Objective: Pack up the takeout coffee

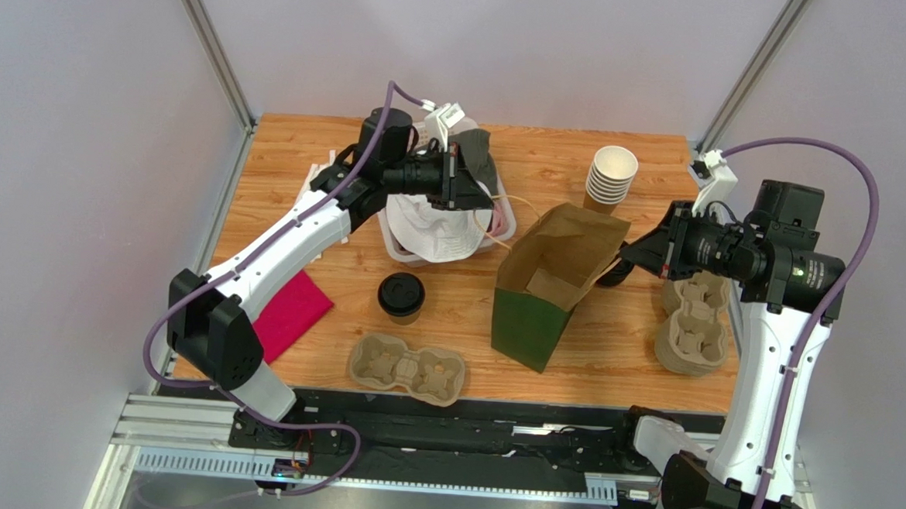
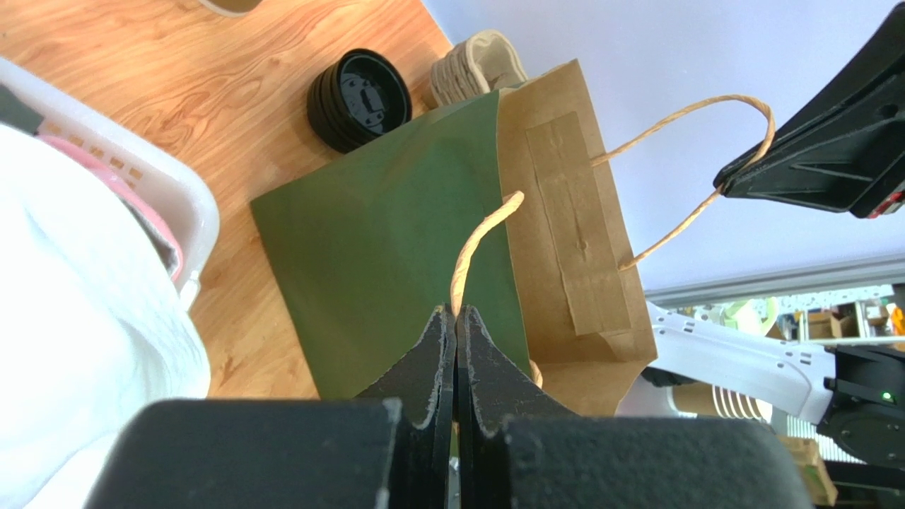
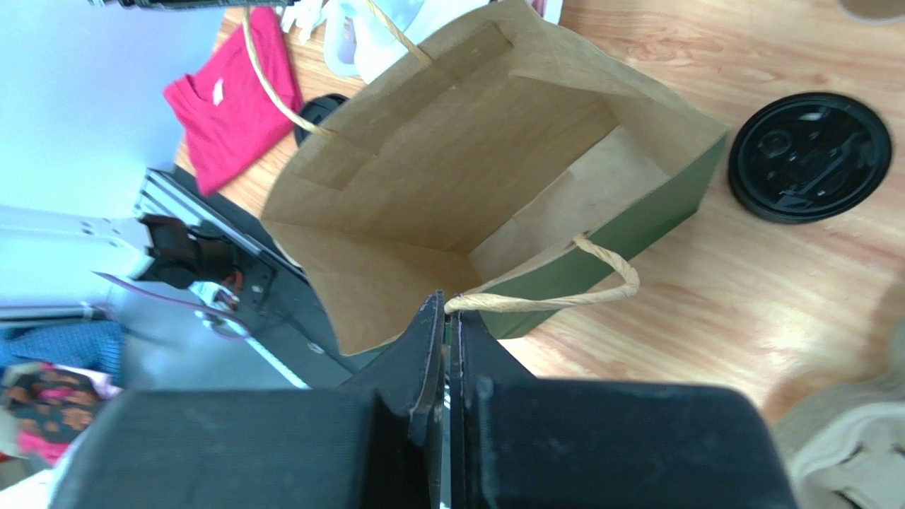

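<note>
Between my two claws: the paper bag [image 1: 549,285], green outside, brown inside, mouth spread open, bottom on the table [image 1: 312,154].

Left claw [image 2: 457,318]: fingers pinched fully together on the left handle [image 2: 478,249], a twine loop that comes up from the bag's rim straight into my tips.

Right claw [image 3: 446,302]: also closed tight, on the right handle [image 3: 574,295], the twine arching out to one side of my tips.

Takeout coffee [image 1: 401,295]: upright on the table, black lid on, back toward my bases from the left claw and on that claw's side of the bag, apart from the bag.

Just beyond the coffee, nearer my bases: a pulp cup carrier [image 1: 408,366], lying flat.

Under the left claw: a white basket [image 1: 391,242] holding white cloth.

Beside the bag, on the right claw's side: a pile of black lids [image 3: 809,157] on the wood.
</note>
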Robot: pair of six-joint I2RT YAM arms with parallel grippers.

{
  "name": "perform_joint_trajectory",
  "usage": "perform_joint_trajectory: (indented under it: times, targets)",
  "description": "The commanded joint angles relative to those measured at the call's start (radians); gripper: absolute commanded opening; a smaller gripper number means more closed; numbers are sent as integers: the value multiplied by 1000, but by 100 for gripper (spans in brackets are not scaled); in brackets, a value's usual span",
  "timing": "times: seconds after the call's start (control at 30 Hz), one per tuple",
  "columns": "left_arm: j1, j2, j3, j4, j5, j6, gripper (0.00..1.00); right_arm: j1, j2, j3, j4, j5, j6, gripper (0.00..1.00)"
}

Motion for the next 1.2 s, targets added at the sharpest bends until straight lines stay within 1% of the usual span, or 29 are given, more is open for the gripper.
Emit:
perform_joint_trajectory:
  times: [0.0, 0.13, 0.2, 0.23, 0.27, 0.3, 0.37, 0.4, 0.47, 0.53, 0.57, 0.6, 0.67, 0.7, 0.8, 0.87, 0.97, 1.03, 1.1, 1.13, 1.17]
  targets:
    - [30, -57, -23, 40, -8, -26, 0, -13, -27, -33, -193, -9, -148, 0]
    - [33, -71, -42, 42, -7, -26, 0, -14, -12, -65, -189, 98, -195, 0]
    - [33, -76, -56, 46, -2, -29, 0, -16, -4, -66, -190, 100, -201, 0]
    - [33, -79, -57, 49, 2, -32, 0, -16, 9, -61, -198, 77, -205, 2]
    - [33, -79, -60, 57, 11, -41, 0, -16, 14, -52, -201, 65, -198, 7]
    - [33, -79, -62, 59, 13, -44, 0, -17, 22, -35, -207, 50, -189, 22]
    - [32, -84, -66, 80, 21, -56, 0, -16, 35, -14, -209, 1, -150, 37]
    - [32, -87, -68, 85, 24, -61, 0, -16, 40, -4, -207, -13, -134, 53]
    - [32, -91, -66, 89, 24, -62, 0, -17, 51, 26, -204, -59, -76, 62]
    - [32, -99, -66, 91, 19, -66, 0, -17, 48, 36, -163, -85, -22, 68]
    - [32, -102, -68, 91, 16, -67, 0, -17, 46, 40, -143, -84, 40, 72]
    - [30, -105, -69, 92, 13, -72, 0, -17, 48, 45, -102, -86, 68, 73]
    - [29, -116, -73, 98, 4, -78, 0, -17, 66, 69, -71, -96, 125, 75]
    - [26, -116, -71, 99, -1, -79, 0, -17, 72, 77, -46, -101, 175, 75]
    - [13, -123, -63, 86, -13, -79, 0, -17, 88, 105, -8, -115, 248, 75]
    - [4, -128, -56, 76, -27, -76, 0, -16, 91, 112, 8, -154, 280, 75]
    - [-6, -134, -40, 62, -44, -73, 0, -8, 83, 96, 60, -204, 381, 77]
    - [-13, -133, -39, 57, -53, -75, 0, 3, 69, 53, 129, -199, 465, 77]
    - [-26, -131, -37, 57, -56, -78, 0, 10, 57, -2, 217, -188, 524, 74]
    - [-36, -133, -37, 57, -57, -78, 0, 17, 52, -24, 254, -185, 600, 70]
    - [-40, -134, -37, 54, -59, -75, 0, 21, 45, -42, 327, -179, 634, 70]
